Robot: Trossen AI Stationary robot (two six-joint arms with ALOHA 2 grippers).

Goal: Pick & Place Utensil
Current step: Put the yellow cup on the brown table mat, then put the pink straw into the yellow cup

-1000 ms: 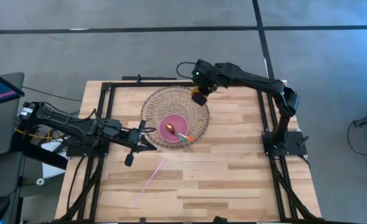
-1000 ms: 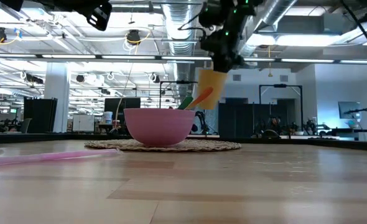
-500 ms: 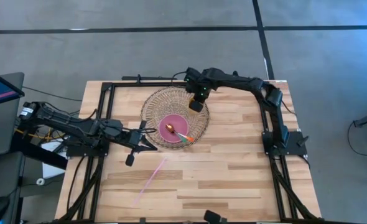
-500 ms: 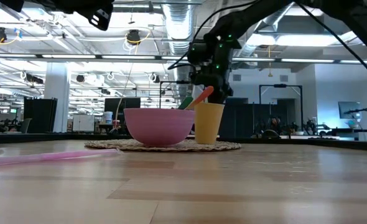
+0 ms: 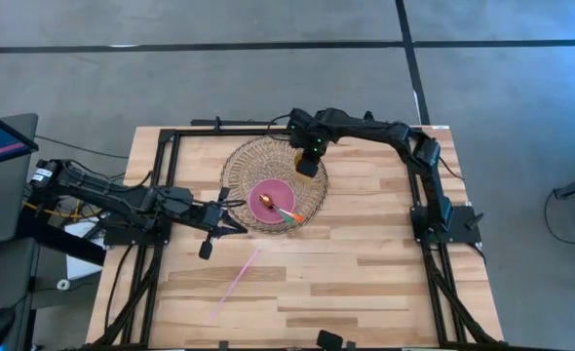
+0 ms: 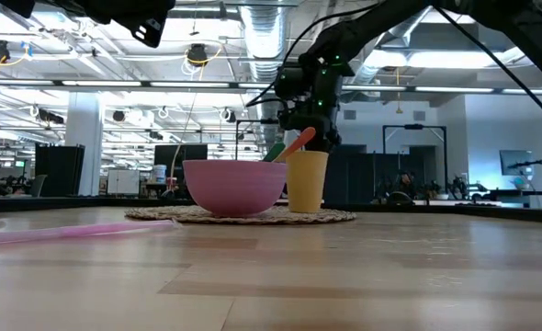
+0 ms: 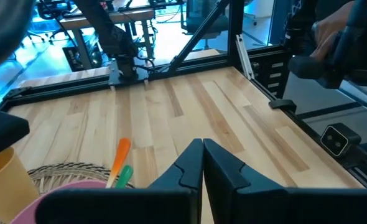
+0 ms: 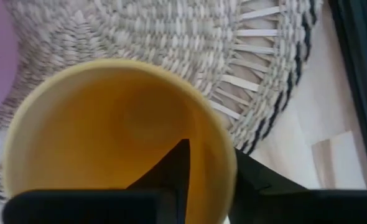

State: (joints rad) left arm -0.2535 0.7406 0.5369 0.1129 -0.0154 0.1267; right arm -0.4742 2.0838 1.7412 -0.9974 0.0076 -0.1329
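On the woven mat (image 5: pixel 244 166), at two o'clock from the pink bowl (image 5: pixel 273 198), the right gripper (image 5: pixel 308 154) is releasing the wall of the yellow cup (image 6: pixel 307 181); opening straight and lifting vertically should leave it standing. Utensils (image 5: pixel 286 214) lie in the bowl, while the left gripper (image 7: pixel 202 163), fingers together and empty, waits at its eight o'clock, with open tabletop (image 5: pixel 365 273) toward five o'clock.

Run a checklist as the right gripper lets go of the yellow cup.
1. Yellow cup standing on the woven mat: ok, its base meets the mat in the low view.
2. Cup upright: ok.
3. Cup clear of the pink bowl: ok, a narrow gap shows.
4. Right gripper opening at the cup rim: ok, one finger inside, one outside.
5. Left gripper out of the way: ok, shut, beside the mat's edge.
6. Utensils resting in the bowl: ok.
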